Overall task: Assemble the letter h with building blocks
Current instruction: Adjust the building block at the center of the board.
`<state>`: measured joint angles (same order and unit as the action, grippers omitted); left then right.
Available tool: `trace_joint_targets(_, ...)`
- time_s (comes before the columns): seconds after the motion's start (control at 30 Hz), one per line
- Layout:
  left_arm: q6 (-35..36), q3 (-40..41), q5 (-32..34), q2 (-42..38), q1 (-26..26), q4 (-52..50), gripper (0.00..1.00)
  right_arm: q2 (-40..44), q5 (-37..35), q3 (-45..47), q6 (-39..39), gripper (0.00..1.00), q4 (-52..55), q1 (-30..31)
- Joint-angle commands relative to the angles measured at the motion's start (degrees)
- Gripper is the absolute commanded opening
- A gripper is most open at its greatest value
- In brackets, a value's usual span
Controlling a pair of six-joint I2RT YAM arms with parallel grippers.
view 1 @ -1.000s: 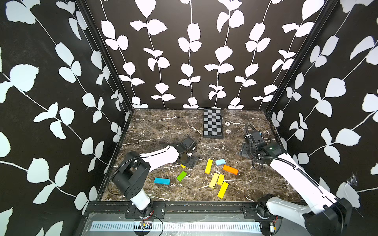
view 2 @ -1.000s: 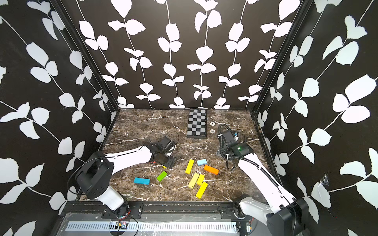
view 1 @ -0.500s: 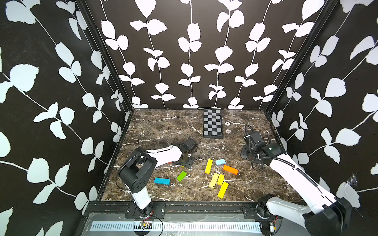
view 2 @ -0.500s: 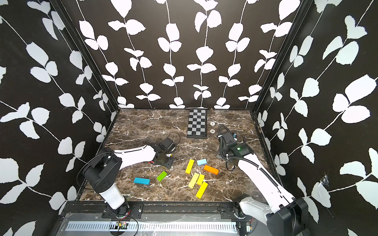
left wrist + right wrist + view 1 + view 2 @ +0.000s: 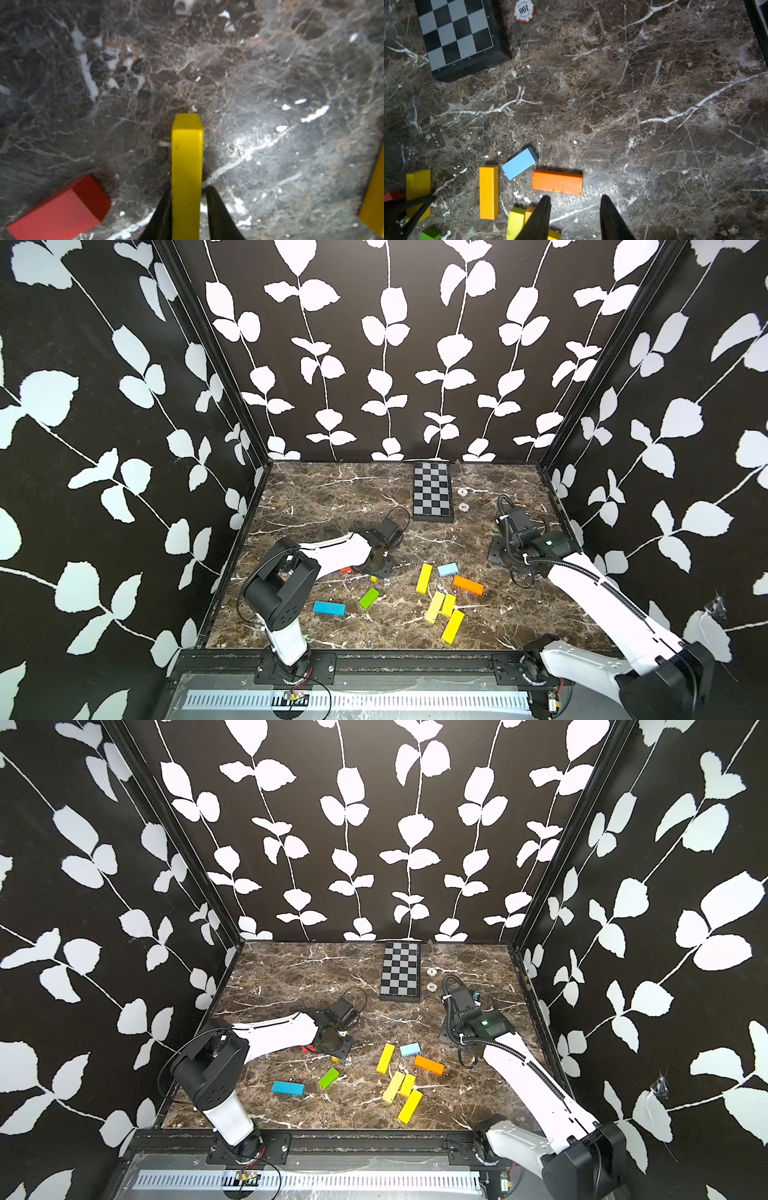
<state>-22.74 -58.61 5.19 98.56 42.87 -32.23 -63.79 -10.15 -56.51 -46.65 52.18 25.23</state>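
Note:
Building blocks lie scattered on the marble floor in both top views. My left gripper [image 5: 188, 188] is shut on a yellow block [image 5: 187, 158], with a red block [image 5: 62, 209] beside it. From above, that gripper [image 5: 376, 568] hides most of its block. To the right lie a yellow block [image 5: 424, 578], a light blue one [image 5: 447, 569], an orange one [image 5: 468, 585] and three more yellow ones [image 5: 452, 626]. A green block [image 5: 369, 598] and a blue block [image 5: 329, 608] lie nearer the front. My right gripper [image 5: 575, 197] is open and empty, just short of the orange block [image 5: 557, 182].
A black-and-grey checkered board [image 5: 432, 495] lies at the back, with two poker chips [image 5: 462, 492] beside it. Patterned walls close in three sides, and a black rail [image 5: 374, 659] runs along the front edge.
My left gripper's jaws have closed onto the yellow block, and that arm's elbow has shifted. The right gripper's jaws have narrowed while it stayed in place.

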Motion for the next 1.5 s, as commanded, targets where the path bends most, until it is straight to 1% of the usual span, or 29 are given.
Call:
trace_joint_targets(0.0, -0.5, -1.9, 1.0, -0.1, 0.0, -2.3, 0.12, 1.1, -0.1, 1.1, -0.5, 0.33, 1.0, 0.4)
trace_joint_targets(0.07, -1.0, -2.3, 0.5, -0.1, 0.1, -2.0, 0.00, 1.0, 0.1, 1.2, -0.4, 0.29, 1.0, 0.4)
trace_joint_targets(0.17, -1.8, -3.8, -1.8, 0.6, 0.0, -1.1, 0.00, 1.0, 0.1, 1.6, -0.3, 0.29, 0.6, 0.3)
trace_joint_targets(0.4, -7.8, -6.0, -10.0, 4.1, -0.3, 7.4, 0.00, 0.0, 0.8, 1.4, 0.3, 0.27, 0.9, 0.4)
trace_joint_targets(0.47, -8.8, -6.4, -10.1, 5.6, -0.4, 7.9, 0.00, 0.1, 0.9, 1.5, 0.4, 0.27, 1.1, 0.4)
trace_joint_targets(0.57, -9.8, -6.2, -7.8, 6.8, -1.0, 7.2, 0.00, 0.3, 0.8, 1.6, 0.7, 0.31, 1.5, 0.6)
trace_joint_targets(0.6, -10.2, -6.0, -7.2, 6.9, -1.2, 6.7, 0.07, 0.3, 0.7, 1.5, 0.8, 0.33, 1.7, 0.6)
trace_joint_targets(0.63, -10.5, -5.8, -6.3, 6.8, -1.5, 5.8, 0.19, 0.3, 0.7, 1.5, 0.8, 0.36, 1.9, 0.6)
trace_joint_targets(0.7, -10.7, -5.6, -4.6, 5.9, -1.7, 4.2, 0.41, 0.2, 0.7, 1.3, 0.9, 0.41, 2.0, 0.6)
trace_joint_targets(0.77, -10.6, -5.3, -2.2, 4.4, -1.8, 3.0, 0.52, 0.2, 0.7, 1.1, 1.0, 0.43, 2.0, 0.8)
trace_joint_targets(0.8, -10.4, -5.2, -1.1, 3.6, -1.8, 2.4, 0.56, 0.1, 0.8, 1.0, 1.1, 0.44, 1.9, 0.8)
trace_joint_targets(0.9, -9.6, -6.1, 2.6, 2.3, -1.7, -0.7, 0.61, -0.3, 0.9, 0.6, 1.3, 0.45, 1.7, 0.9)
trace_joint_targets(1.0, -9.3, -7.3, 6.9, 1.8, -1.8, -4.0, 0.64, -0.6, 1.1, 0.3, 1.4, 0.46, 1.7, 1.1)
trace_joint_targets(1.1, -9.1, -8.2, 9.3, 1.4, -1.8, -5.9, 0.65, -0.6, 1.1, 0.4, 1.5, 0.46, 1.7, 1.4)
trace_joint_targets(1.2, -9.0, -8.6, 9.3, 1.1, -1.8, -6.2, 0.65, -0.6, 1.1, 0.7, 1.7, 0.47, 1.7, 1.4)
trace_joint_targets(1.23, -9.0, -8.7, 9.2, 1.0, -1.8, -6.3, 0.66, -0.6, 1.1, 0.7, 1.7, 0.47, 1.8, 1.5)
trace_joint_targets(1.27, -9.0, -9.1, 9.1, 0.9, -1.8, -6.5, 0.71, -0.7, 1.2, 0.8, 1.6, 0.47, 1.7, 1.5)
trace_joint_targets(1.3, -9.1, -9.5, 9.0, 0.6, -1.8, -6.8, 0.73, -0.8, 1.2, 0.7, 1.6, 0.47, 1.7, 1.5)
trace_joint_targets(1.37, -8.9, -10.1, 9.2, 0.1, -1.8, -7.2, 0.74, -0.8, 1.5, 0.7, 1.7, 0.47, 1.5, 1.7)
trace_joint_targets(1.47, -8.4, -10.5, 12.2, 0.2, -1.8, -8.5, 0.73, -0.8, 1.7, 0.8, 1.8, 0.47, 1.1, 1.8)
